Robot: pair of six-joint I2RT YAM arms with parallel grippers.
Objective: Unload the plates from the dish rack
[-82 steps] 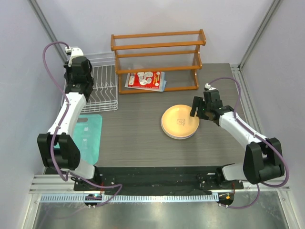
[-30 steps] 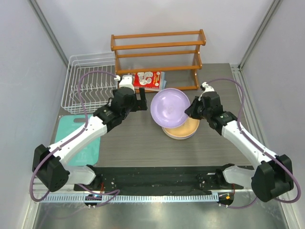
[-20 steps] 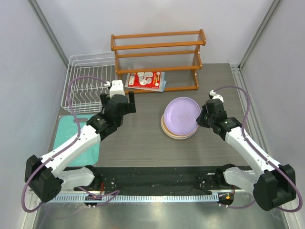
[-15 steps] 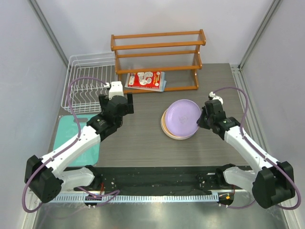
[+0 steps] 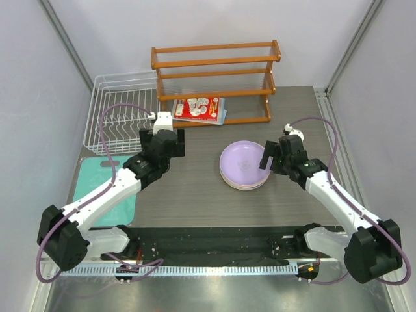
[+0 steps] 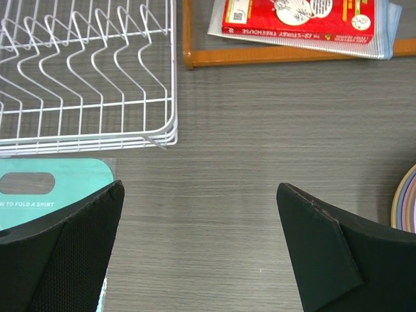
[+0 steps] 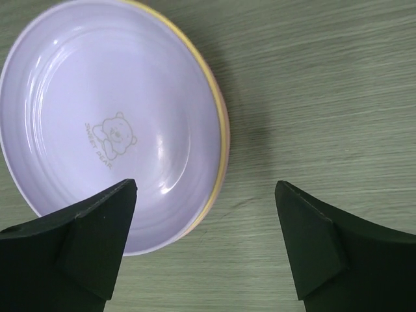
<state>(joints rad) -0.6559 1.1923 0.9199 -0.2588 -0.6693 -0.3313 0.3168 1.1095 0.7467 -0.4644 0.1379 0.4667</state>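
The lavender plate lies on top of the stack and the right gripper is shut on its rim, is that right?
No: the right gripper is open and holds nothing, as the right wrist view shows. The lavender plate does lie on top of the stack.

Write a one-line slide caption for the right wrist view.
Open right tool hovers over a lavender plate topping a stack on the grey table.

Dark wood-grain table [image 5: 195, 192] carries: white wire dish rack [image 5: 123, 123] at far-left corner, teal folding board [image 5: 91, 179] near-left, brown wooden shelf [image 5: 215, 47] along far edge with a red packet [image 5: 198, 108] on a pale blue sheet at its base, plates [image 5: 244, 166] stacked right of centre, lavender on top.
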